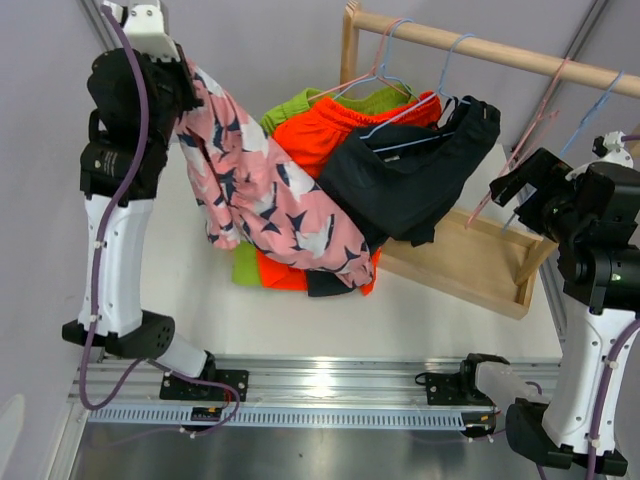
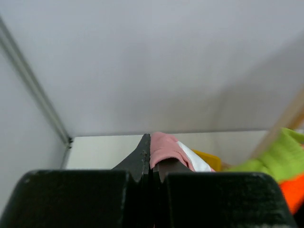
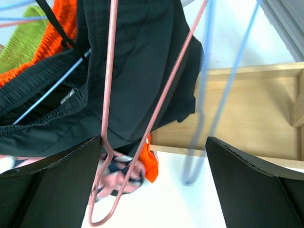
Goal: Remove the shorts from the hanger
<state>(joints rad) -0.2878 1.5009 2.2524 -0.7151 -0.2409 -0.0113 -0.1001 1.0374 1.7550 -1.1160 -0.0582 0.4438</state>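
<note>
Nearest the lens were the black fingers (image 2: 137,164) of the left claw (image 2: 152,154), pressed together on a fold of the pink shorts (image 2: 166,149); that claw was closed and gripping the cloth. From above, the pink pair, patterned with dark and white shapes, ran in one long slant. It went from the left claw, high at the far left, down and rightward to the heap of clothes on the bench (image 1: 430,310). Its lower end lay draped over the other garments.

The black shorts (image 1: 420,170) hung tilted from a pale blue hanger (image 3: 52,87) hooked on the wooden rail (image 1: 480,45), waistband up. Their lower edge drooped over the left end of the wooden tray (image 1: 470,265) at the foot of the rack, where bare wood showed to their right. Behind them the orange shorts (image 1: 320,130) and the lime green shorts (image 1: 300,105) reached up toward the rail, and their lower ends showed on the bench below the pink pair. A dark scrap (image 1: 325,285) peeked out there too; I could not tell whether it was a separate pair.

The right claw (image 3: 152,180) stood wide apart with nothing in its grip. A bare pink hanger (image 3: 107,85) dangled down between its fingers, close beside one of them. Whether wire and finger touched, I could not tell.
</note>
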